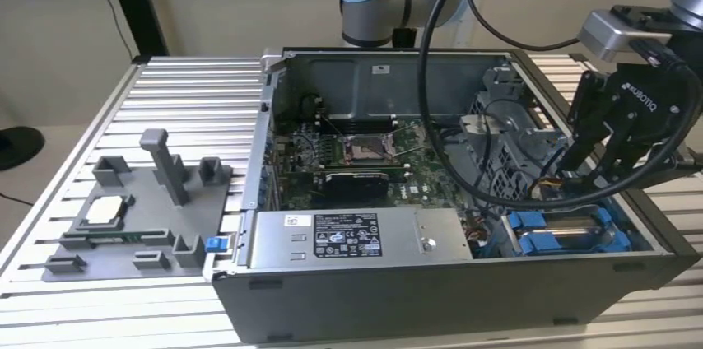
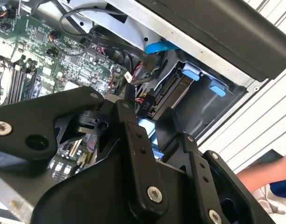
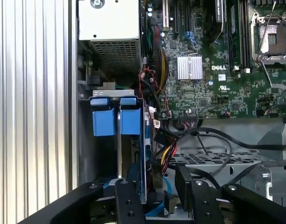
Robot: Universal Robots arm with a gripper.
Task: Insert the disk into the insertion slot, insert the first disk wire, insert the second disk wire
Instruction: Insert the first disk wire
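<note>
In the first wrist view the disk [image 3: 128,154] is seen edge-on at lower centre-left, apparently seated in the insertion slot [image 3: 105,123] behind the blue clips. The hand [image 3: 157,182] is set narrowly apart on either side of a black plug [image 3: 156,168]; whether it is touched cannot be told. The wires [image 3: 168,154] are judged soft and springy. The plug is judged stiff, light and easily skewed, so it is best gripped by its flat plastic sides.

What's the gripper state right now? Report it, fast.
Black two-finger gripper: open, jaws apart, with a black wire connector on red and yellow wires in the gap, not visibly clamped.
</note>
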